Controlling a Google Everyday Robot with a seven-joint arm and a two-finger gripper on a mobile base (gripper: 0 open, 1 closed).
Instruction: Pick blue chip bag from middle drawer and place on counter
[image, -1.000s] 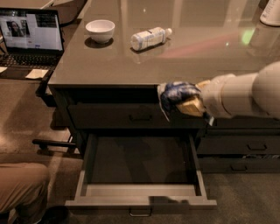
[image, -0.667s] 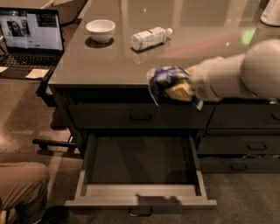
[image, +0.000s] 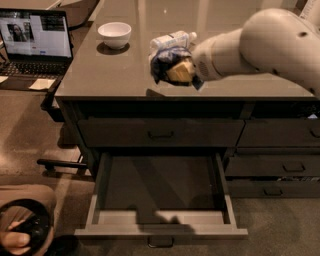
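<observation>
— Above the desk's (image: 100, 75) front edge, what has the gripper (image: 181, 72) got?
— It's clamped tight on the blue chip bag (image: 162, 62), held just over the glossy top, near the bottle (image: 170, 39).
— What's left?
— The pick looks done; the middle drawer (image: 160, 220) stands open below. Set-down and release remain. A bowl (image: 114, 34) and a laptop (image: 35, 40) sit to the left.

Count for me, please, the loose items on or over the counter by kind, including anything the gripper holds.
Bowls: 1, the white bowl
Bottles: 2, the clear plastic bottle and the white bottle at the far right
Chip bags: 1, the blue chip bag, held by the gripper just above the counter near its front edge
Total: 4
</observation>
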